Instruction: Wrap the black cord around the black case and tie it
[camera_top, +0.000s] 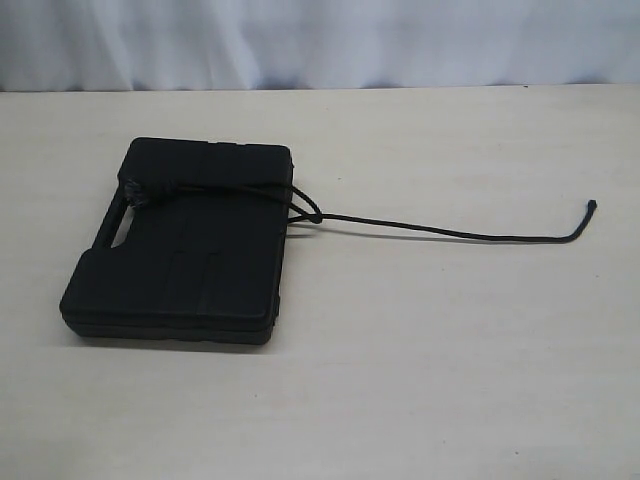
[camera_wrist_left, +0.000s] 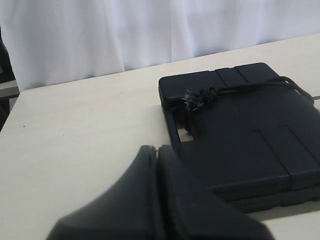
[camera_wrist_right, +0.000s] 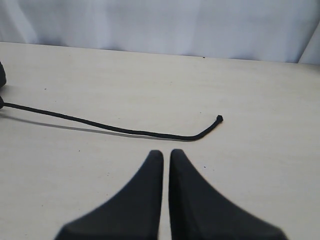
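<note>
Although neither arm shows in the exterior view, each wrist view shows its own hand: the left hand (camera_wrist_left: 157, 149) and the right hand (camera_wrist_right: 166, 152) both have their fingers pressed together, holding nothing. The black case (camera_top: 190, 260) lies flat on the tabletop (camera_top: 450, 380), left of the middle. The black cord (camera_top: 450, 230) crosses the far part of its lid, with the frayed tuft (camera_wrist_left: 192, 100) sitting by the handle slot (camera_top: 122, 225) on the left edge. At the right edge there is a looped knot (camera_top: 308, 213), and from it the free tail (camera_wrist_right: 125, 131) trails off to the right. The wrap and tie look largely made, though I cannot tell how snug the knot is. If tightening is wanted, the right hand must open, drop onto the tail and pull rightward while the left steadies the case.
</note>
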